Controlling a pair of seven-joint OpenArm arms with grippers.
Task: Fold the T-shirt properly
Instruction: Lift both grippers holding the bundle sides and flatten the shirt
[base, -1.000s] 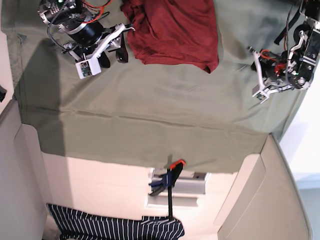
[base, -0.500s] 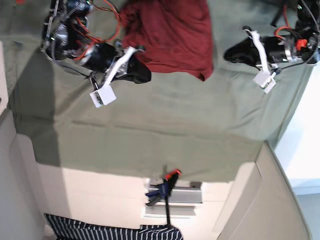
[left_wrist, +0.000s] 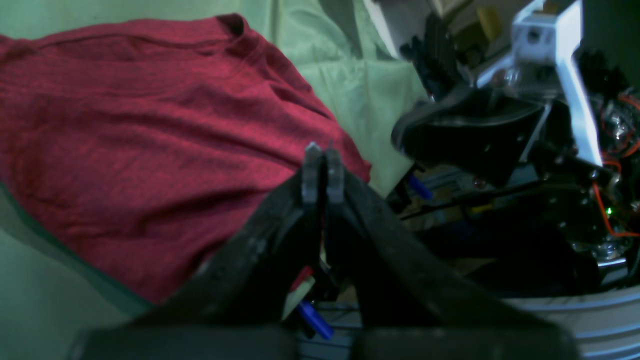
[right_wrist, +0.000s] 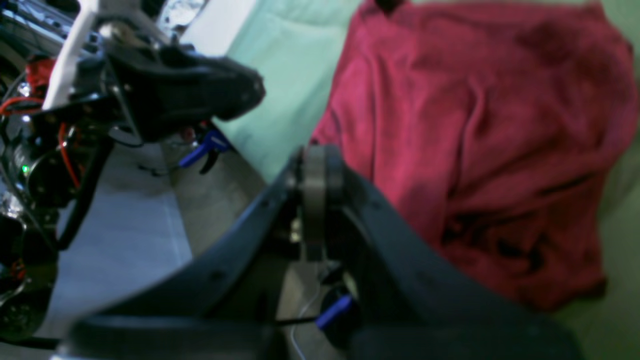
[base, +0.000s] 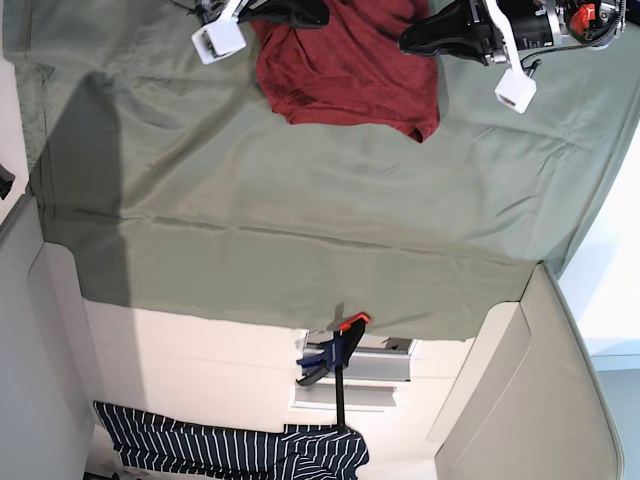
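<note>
On the left side of the base view is my right gripper (base: 318, 16), at the far edge of the table. Its jaws are pressed together and nothing is between them; the right wrist view is blurred, but I see no gap. It hangs over the left border of the T-shirt.

In the middle lies the red T-shirt (base: 350, 75), on the green cloth (base: 300, 210) that covers the table. It is between my two grippers and close to the far edge, and the top of the picture cuts off part of it. It is not flat: there are wrinkles and dark folds, and I cannot tell which border is the hem and which is a sleeve.

On the right is my left gripper (base: 408, 44), also clenched and empty, with its tips over the right border of the shirt.

I judge the folding has not begun, and the step now is to take the shirt and spread it. To do this well, I should open both jaws before I go down. Each gripper should pinch only one layer of red fabric at its own border, not the green cloth below. Then I should pull outward evenly, so that my arms stay well apart.
</note>
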